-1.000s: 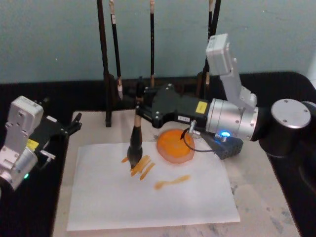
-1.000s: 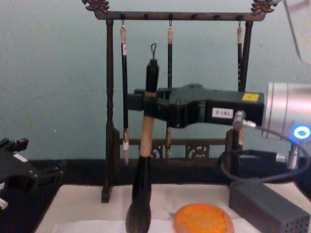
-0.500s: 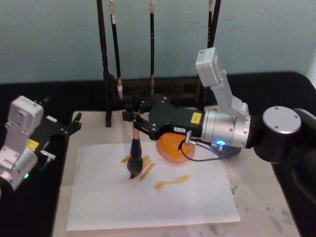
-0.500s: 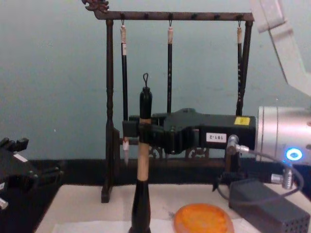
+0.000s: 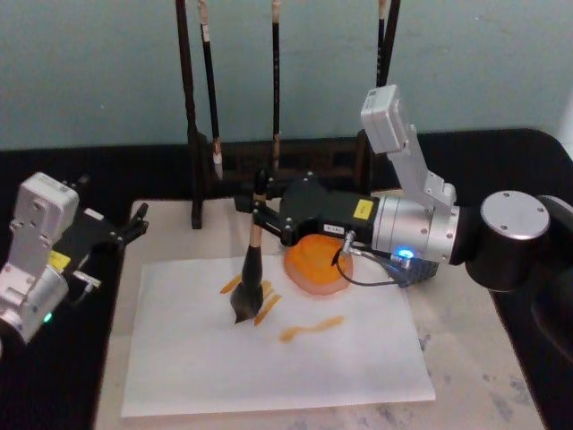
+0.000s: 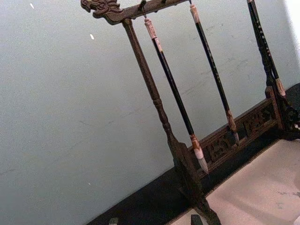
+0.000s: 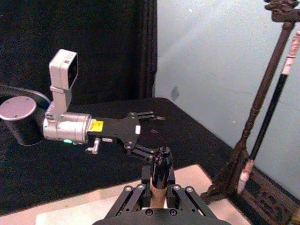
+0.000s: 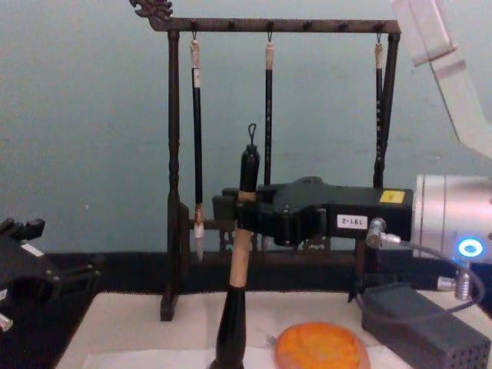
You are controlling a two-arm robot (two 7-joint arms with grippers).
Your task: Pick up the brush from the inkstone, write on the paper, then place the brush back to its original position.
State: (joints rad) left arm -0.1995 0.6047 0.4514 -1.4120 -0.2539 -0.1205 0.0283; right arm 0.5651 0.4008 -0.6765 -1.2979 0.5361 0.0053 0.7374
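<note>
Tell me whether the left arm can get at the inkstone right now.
Probably not cleanly. The left gripper sits left of the paper, and the brush, held tip-down over the paper by the right gripper, stands between it and the inkstone.

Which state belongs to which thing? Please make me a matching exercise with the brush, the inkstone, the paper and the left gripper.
Things:
1. brush
2. inkstone
3. paper
4. left gripper

States:
A. open, holding nothing
B. round and orange
C. bears orange strokes
D. clamped in the right gripper, tip on the sheet

Pairs: 1-D, 2-B, 3-C, 4-A
</note>
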